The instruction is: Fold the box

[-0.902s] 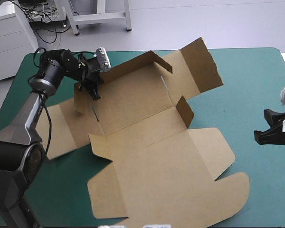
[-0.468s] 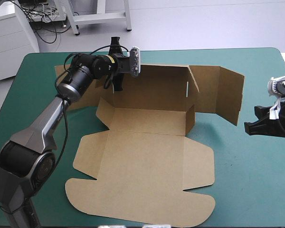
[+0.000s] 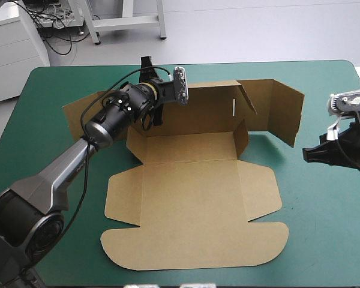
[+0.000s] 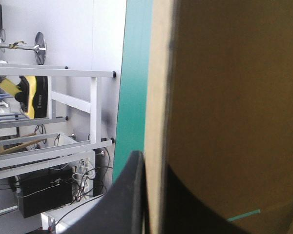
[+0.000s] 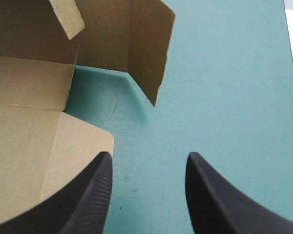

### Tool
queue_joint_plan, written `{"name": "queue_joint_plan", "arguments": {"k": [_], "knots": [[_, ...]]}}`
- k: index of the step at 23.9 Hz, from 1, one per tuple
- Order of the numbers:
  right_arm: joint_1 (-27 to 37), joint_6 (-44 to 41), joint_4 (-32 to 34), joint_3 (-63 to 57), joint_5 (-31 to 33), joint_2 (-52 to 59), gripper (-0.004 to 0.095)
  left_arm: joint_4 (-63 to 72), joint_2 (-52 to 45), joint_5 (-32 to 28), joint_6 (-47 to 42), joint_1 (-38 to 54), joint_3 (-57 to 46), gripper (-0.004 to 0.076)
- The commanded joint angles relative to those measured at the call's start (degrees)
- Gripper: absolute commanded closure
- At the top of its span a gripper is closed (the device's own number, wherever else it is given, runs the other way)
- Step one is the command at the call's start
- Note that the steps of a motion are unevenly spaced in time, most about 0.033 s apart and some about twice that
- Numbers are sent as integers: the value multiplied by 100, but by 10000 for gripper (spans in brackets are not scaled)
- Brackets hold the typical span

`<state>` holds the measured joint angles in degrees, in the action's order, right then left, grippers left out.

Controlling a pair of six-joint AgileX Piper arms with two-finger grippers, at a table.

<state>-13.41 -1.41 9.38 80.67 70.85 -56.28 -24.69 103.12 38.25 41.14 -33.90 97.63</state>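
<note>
**Left claw grips a half-raised brown box**

A brown box (image 3: 192, 198) sits mid-table. Its large front panel lies flat toward the near edge and its rear wall (image 3: 198, 114) stands upright. The left claw (image 3: 150, 91) pinches that wall's top edge near its left end, with the board held between the black fingers (image 4: 132, 195). The right claw (image 5: 149, 158) is about half open over the bare teal-green table (image 3: 324, 240), beside the box's right side and near an upright side flap (image 5: 146, 44).

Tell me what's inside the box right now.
Nothing: the box floor is bare board. The left gripper pinches its raised back wall. The teal-green cover beneath the board is hidden.
</note>
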Motion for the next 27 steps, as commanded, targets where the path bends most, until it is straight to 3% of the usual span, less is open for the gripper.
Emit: {"name": "queue_joint_plan", "arguments": {"k": [1, 7, 10, 14, 19, 27], "knots": [[35, -124, 143, -315, -576, 39, 477, -586, -609, -516, -708, -213, -418, 756], [35, -436, 82, -746, -1330, 14, 477, -1516, -1032, -1048, -1657, -550, -1339, 756], [35, -451, 82, -746, -1408, -67, 477, -2800, -1188, -1214, -2926, -800, -1866, 756], [35, -465, -11, -746, -1426, -308, 477, -4188, -1188, -792, -4254, -1076, -2178, 756], [35, -450, -261, -696, -1757, -725, 477, -5560, -1137, -795, -5630, -1147, -2624, 756], [216, -166, -628, 510, -1715, -1571, 477, -6088, -1137, -964, -6130, -1216, -2857, 756]]}}
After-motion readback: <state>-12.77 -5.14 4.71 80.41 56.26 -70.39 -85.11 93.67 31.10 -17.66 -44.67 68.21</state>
